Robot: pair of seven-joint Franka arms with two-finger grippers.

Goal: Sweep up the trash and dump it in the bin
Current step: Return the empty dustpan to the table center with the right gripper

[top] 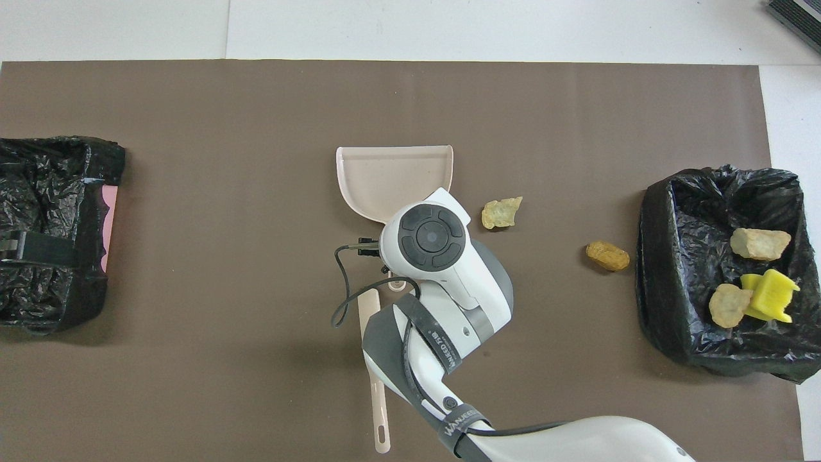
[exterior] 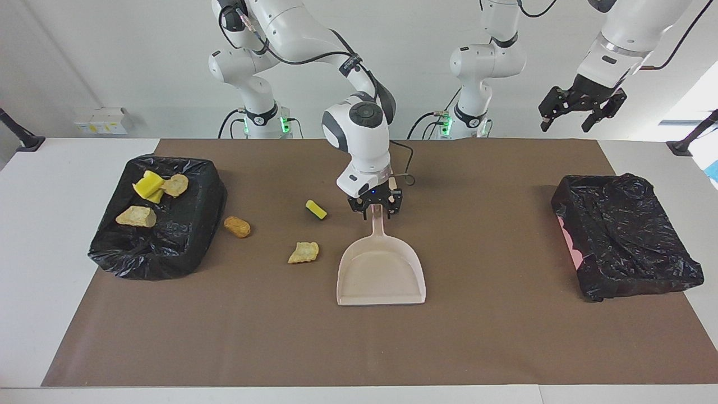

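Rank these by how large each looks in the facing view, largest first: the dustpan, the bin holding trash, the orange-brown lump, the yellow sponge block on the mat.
1. Bin holding trash
2. Dustpan
3. Orange-brown lump
4. Yellow sponge block on the mat, only slightly smaller than the lump, so that last pair is close.

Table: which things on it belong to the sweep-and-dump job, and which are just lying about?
Job: dustpan; brush; loose yellow sponge, beige lump, orange-brown lump; bin holding trash, toward the right arm's end.
Lying about: second black-lined bin, toward the left arm's end; small white box by the wall.
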